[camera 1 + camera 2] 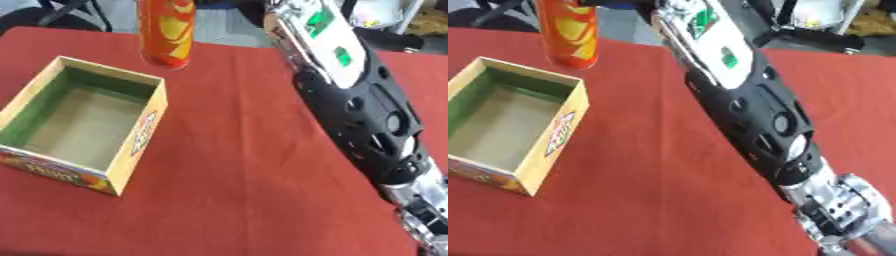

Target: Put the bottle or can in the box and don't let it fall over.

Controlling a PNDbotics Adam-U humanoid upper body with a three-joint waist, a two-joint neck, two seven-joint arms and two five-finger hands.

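Note:
An orange can with yellow markings (166, 32) hangs upright in the air over the far side of the table, its bottom just beyond the far right corner of the box. Its top is cut off by the upper edge of the view. The open cardboard box (140, 135) lies on the red table at the left, with a green and tan inside and nothing in it. My right arm (745, 105) runs from the lower right up to the top edge beside the can. Only a dark sliver of the right hand (623, 3) shows there. The left hand is out of view.
The red tablecloth (245, 190) covers the whole table. Its far edge lies just behind the can. Beyond it are a grey floor, black chair legs and a white bin at the upper right.

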